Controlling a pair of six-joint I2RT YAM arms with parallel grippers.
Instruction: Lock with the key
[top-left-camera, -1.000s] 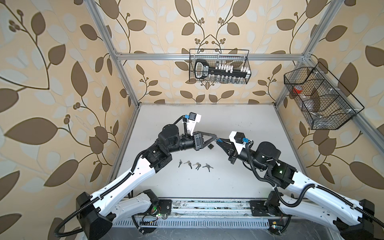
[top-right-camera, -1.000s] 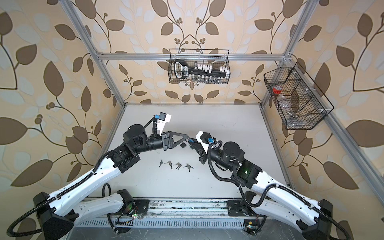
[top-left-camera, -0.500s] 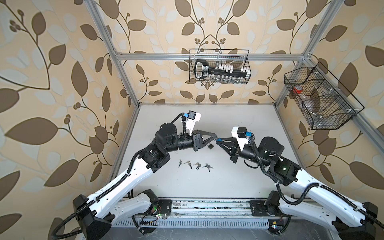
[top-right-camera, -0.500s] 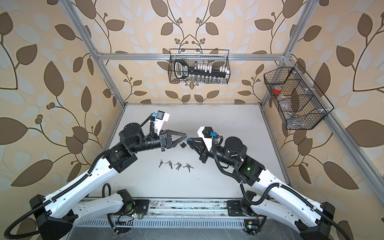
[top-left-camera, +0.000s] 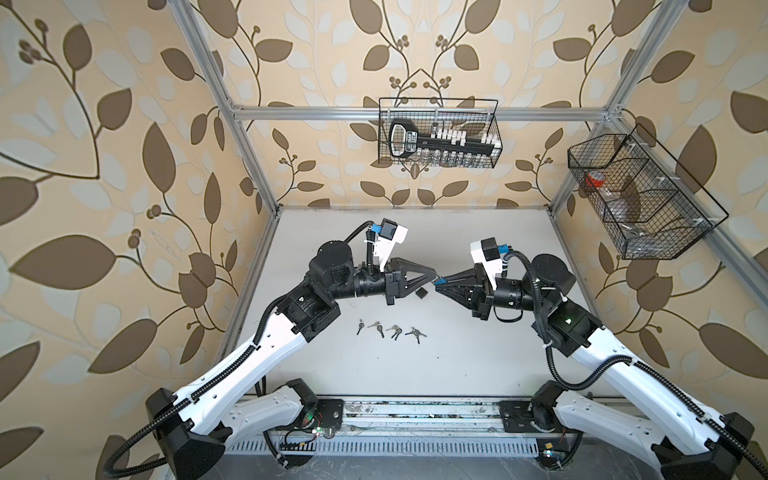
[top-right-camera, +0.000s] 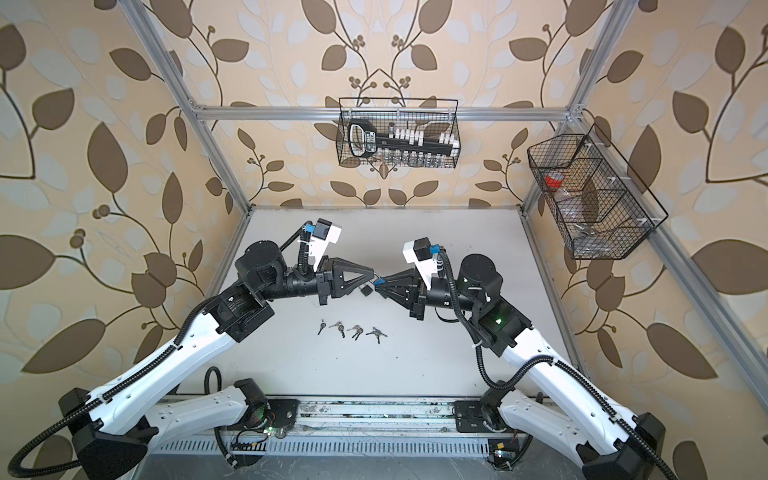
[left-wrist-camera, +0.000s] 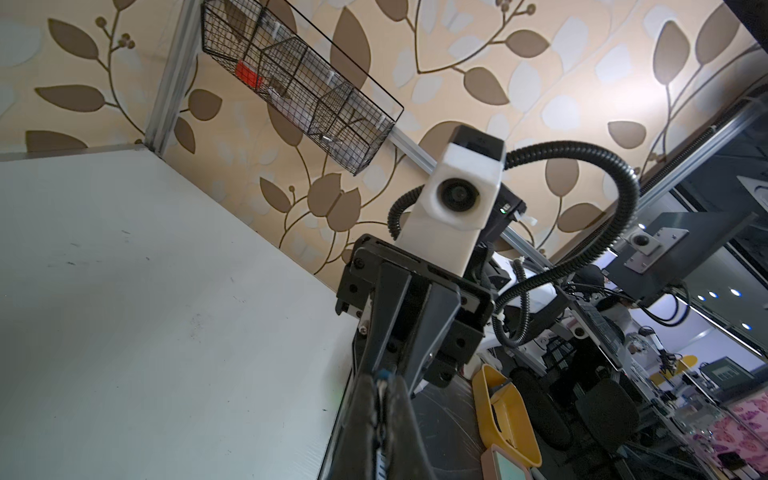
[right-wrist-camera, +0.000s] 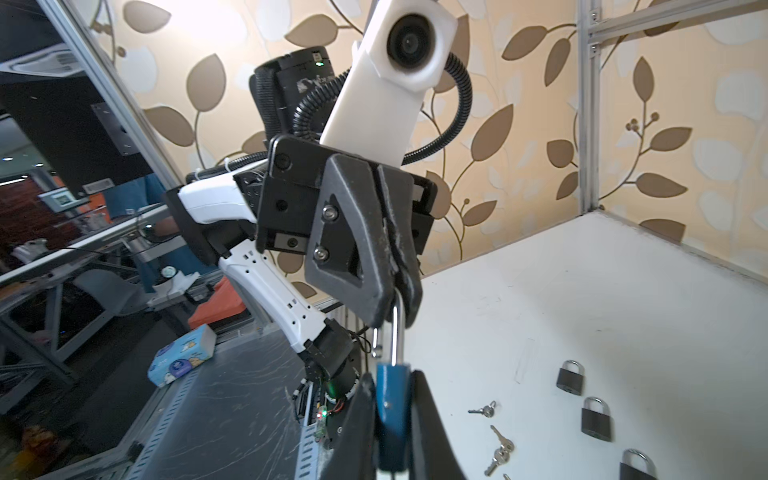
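Above the table's middle the two grippers meet tip to tip. My right gripper (right-wrist-camera: 392, 399) (top-left-camera: 440, 285) is shut on the body of a blue padlock (right-wrist-camera: 390, 411) (top-right-camera: 379, 282). Its silver shackle (right-wrist-camera: 397, 332) stands out of the body and runs up into my left gripper (right-wrist-camera: 395, 307) (top-left-camera: 433, 276), which is shut on the shackle's top. In the left wrist view the left gripper (left-wrist-camera: 382, 395) pinches a thin silver piece with a bit of blue beyond. Several small keys (top-left-camera: 388, 330) (top-right-camera: 351, 330) (right-wrist-camera: 482, 410) lie in a row on the table, apart from both grippers.
Black padlocks (right-wrist-camera: 570, 376) (right-wrist-camera: 596, 417) rest on the white table (top-left-camera: 478, 340); in both top views one (top-left-camera: 422, 293) (top-right-camera: 365, 290) lies just under the gripper tips. Wire baskets hang on the back wall (top-left-camera: 438, 133) and the right wall (top-left-camera: 640, 195).
The right arm has raised and levelled its wrist, with the padlock's shackle still in the left gripper's tips. The left arm rose slightly.
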